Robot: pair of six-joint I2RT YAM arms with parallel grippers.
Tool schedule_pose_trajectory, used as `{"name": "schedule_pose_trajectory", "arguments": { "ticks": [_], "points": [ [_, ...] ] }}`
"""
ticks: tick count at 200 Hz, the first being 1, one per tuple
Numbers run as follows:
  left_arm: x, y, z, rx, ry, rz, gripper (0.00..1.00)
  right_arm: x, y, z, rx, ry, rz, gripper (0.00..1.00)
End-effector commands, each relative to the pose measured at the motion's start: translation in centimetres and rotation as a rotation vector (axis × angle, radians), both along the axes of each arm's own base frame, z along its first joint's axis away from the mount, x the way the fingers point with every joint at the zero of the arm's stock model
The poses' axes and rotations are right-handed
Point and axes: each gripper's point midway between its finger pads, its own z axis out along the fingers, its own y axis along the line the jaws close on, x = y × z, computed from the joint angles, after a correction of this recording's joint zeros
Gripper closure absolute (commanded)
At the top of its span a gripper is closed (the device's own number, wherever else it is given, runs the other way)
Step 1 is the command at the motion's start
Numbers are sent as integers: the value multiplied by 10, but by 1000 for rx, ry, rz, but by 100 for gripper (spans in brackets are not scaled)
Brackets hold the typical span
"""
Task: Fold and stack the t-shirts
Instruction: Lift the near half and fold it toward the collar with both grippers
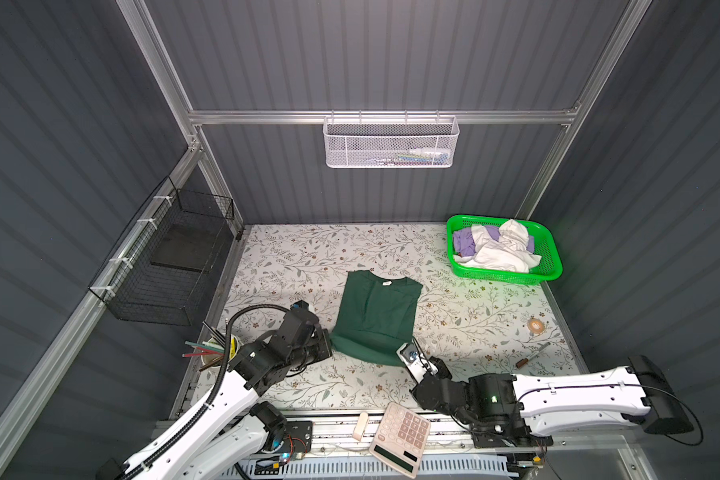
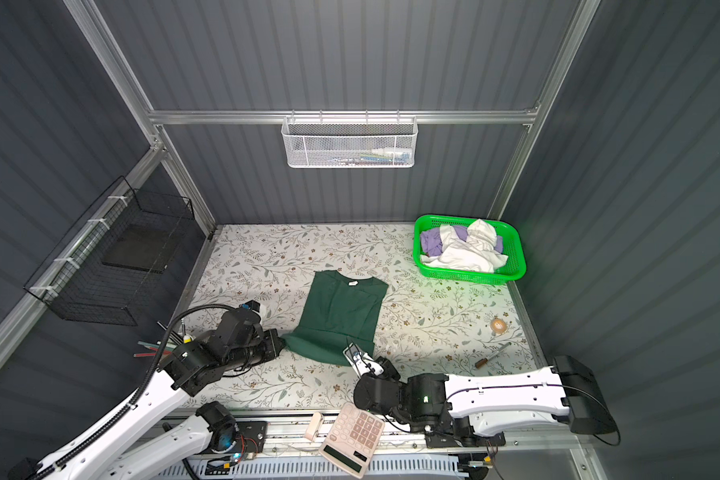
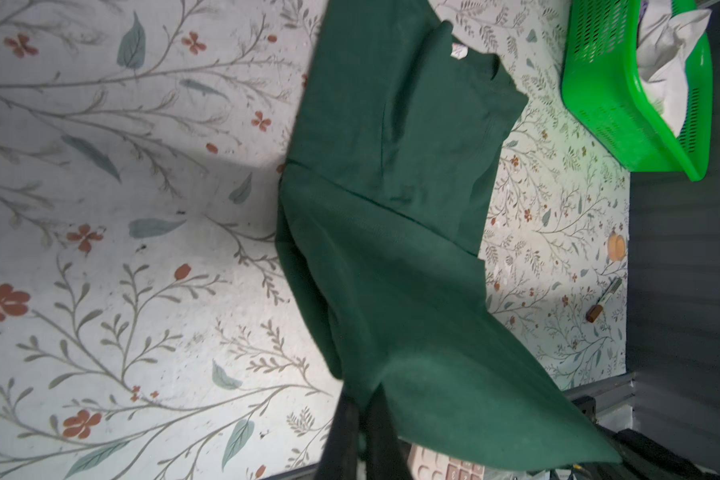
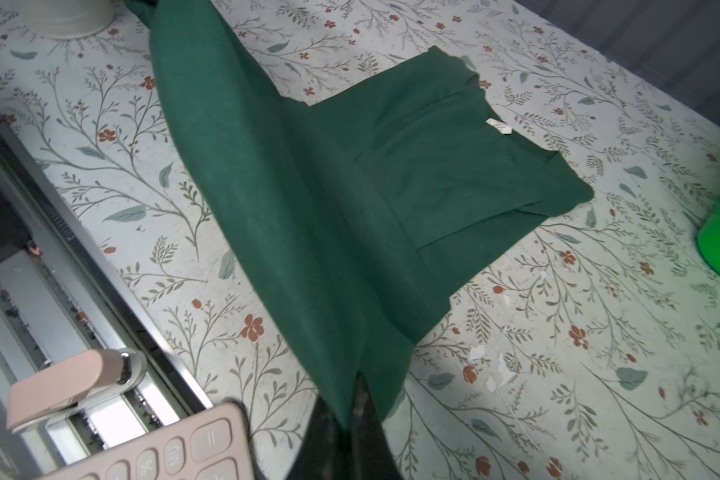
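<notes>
Dark green t-shirt [image 1: 377, 307]: left jaws and right jaws clamped on hem corners, the end away from basket [image 1: 508, 276], raised off table [image 1: 287, 266].

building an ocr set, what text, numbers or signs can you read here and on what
"=": key on the pink calculator
"MU": calculator key
"%": calculator key
white neck label of the dark green t-shirt: too blurred to read
calculator keys in both top views: too small to read

At right pincer [image 4: 360, 390], dark green tee [image 1: 377, 316]: matt knit cloth (stitched hem line). Far beyond it, basket [image 1: 512, 277]: glossy perforated plastic.
</notes>
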Motion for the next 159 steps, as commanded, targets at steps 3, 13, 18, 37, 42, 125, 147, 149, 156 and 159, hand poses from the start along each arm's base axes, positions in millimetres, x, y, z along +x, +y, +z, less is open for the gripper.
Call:
{"name": "schedule_pose_trajectory", "arguments": {
  "ticks": [3, 13, 18, 37, 42, 125, 147, 149, 156, 159],
  "points": [
    [33, -9, 35, 14, -141, 12, 100, 15, -1, 21, 24, -29, -13, 99],
    [41, -13, 39, 29, -152, 12, 100, 21, -2, 24, 28, -28, -14, 99],
    [45, -14, 40, 42, -157, 16, 100, 24, -2, 26, 29, -32, -17, 99],
    [59, -17, 47, 81, -182, 25, 100, 35, -4, 29, 30, -47, -31, 99],
    [63, -18, 48, 86, -188, 28, 100, 43, -7, 31, 35, -50, -54, 99],
    [109, -35, 69, 158, -257, 62, 100, 96, -21, 49, 26, -83, -104, 98],
    [120, -40, 73, 157, -279, 75, 100, 109, -23, 50, 35, -80, -110, 98],
    [121, -41, 73, 158, -280, 76, 100, 110, -24, 50, 35, -80, -111, 98],
    [125, -42, 75, 159, -288, 80, 100, 114, -24, 50, 41, -77, -111, 98],
    [126, -43, 75, 160, -290, 84, 100, 115, -24, 49, 41, -75, -112, 98]
  ]
}}
